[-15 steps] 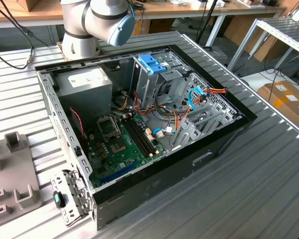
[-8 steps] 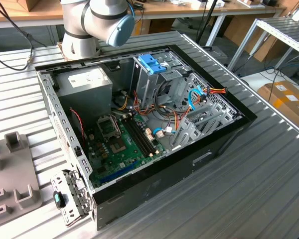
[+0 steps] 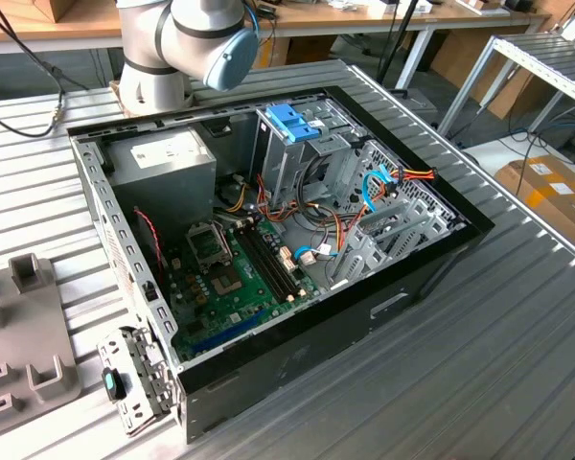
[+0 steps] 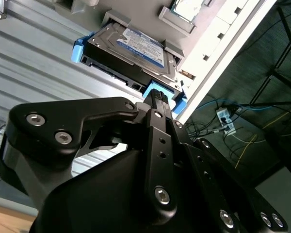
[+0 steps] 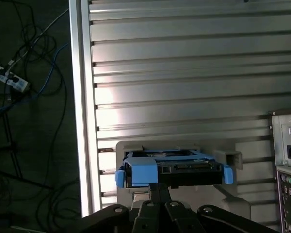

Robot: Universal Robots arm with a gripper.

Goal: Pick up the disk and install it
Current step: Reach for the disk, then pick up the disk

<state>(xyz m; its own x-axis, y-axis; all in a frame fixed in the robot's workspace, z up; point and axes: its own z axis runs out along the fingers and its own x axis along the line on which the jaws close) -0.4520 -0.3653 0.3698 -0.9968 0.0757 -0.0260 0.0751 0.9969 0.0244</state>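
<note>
The disk (image 4: 136,46) is a dark drive with a blue-and-white label and light-blue side rails. It stands upright in a grey holder (image 5: 233,158) on the ribbed metal table, and in the first wrist view its near end faces me (image 5: 184,174). My gripper (image 4: 157,94) is above that end, its black fingers (image 5: 158,190) pressed together, tips right at a blue rail (image 4: 177,102). Nothing shows between the fingers. In the exterior view the open computer case (image 3: 297,355) lies on its side, with a blue-topped drive cage (image 3: 292,123) at its far end.
The table edge (image 5: 80,121) runs close beside the holder, with cables and a power strip (image 5: 9,80) on the floor beyond. The case's rear panel (image 5: 287,160) stands near the holder. Empty grey holders (image 3: 29,326) sit at the exterior view's left. The arm's base (image 3: 163,57) rises behind the case.
</note>
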